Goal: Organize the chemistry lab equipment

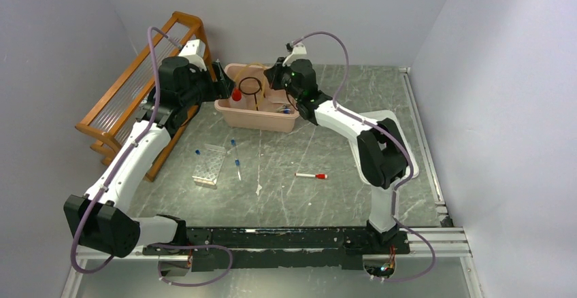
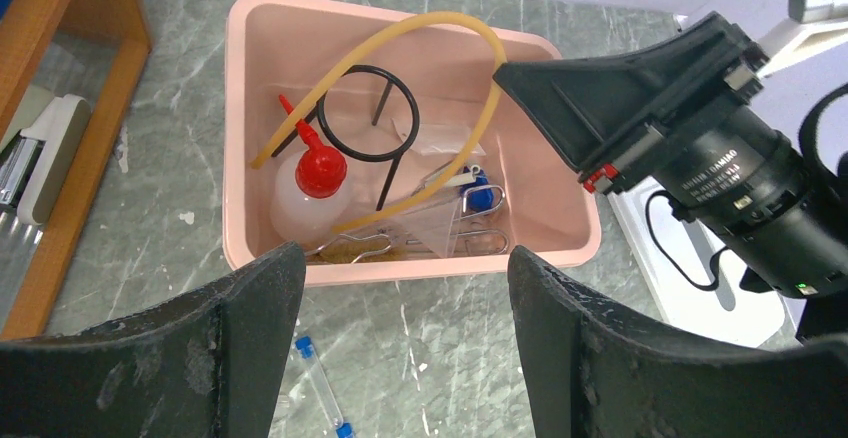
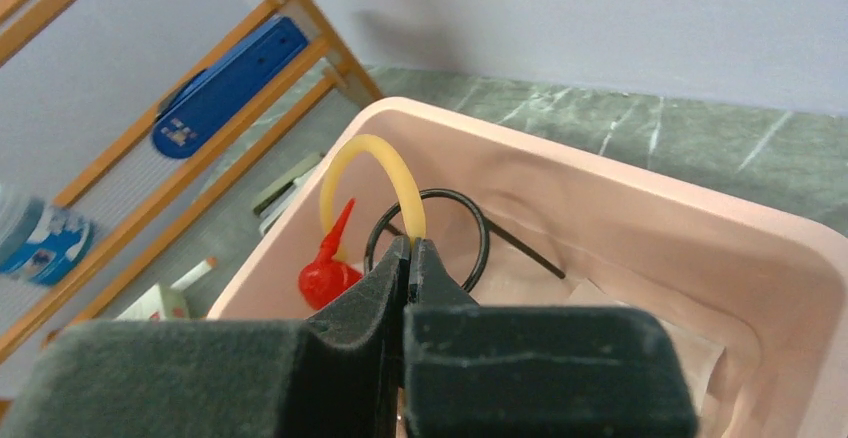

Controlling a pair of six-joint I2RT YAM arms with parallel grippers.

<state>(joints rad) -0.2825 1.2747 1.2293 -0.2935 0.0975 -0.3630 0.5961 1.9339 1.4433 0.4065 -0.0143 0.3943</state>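
Roughly half sorted.
Black wire ring (image 2: 380, 103) and squeeze bottle (image 2: 315, 183) lie in the far pink bin (image 1: 257, 120); tube rack (image 1: 209, 165) and blue-capped tubes (image 1: 236, 162) lie loose on the desk (image 1: 326, 141). Over the bin, left end effector (image 2: 405, 258) spread, right end effector (image 3: 410, 258) pressed together on the amber tubing.

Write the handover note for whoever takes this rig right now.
Left gripper: open, empty, beside the pink tub.
Right gripper: fingers shut above the tub, tips holding the amber tubing.
Done, in tub: black wire ring, red-capped squeeze bottle.
Remaining on table: clear tube rack, blue-capped tubes, red-capped pen.
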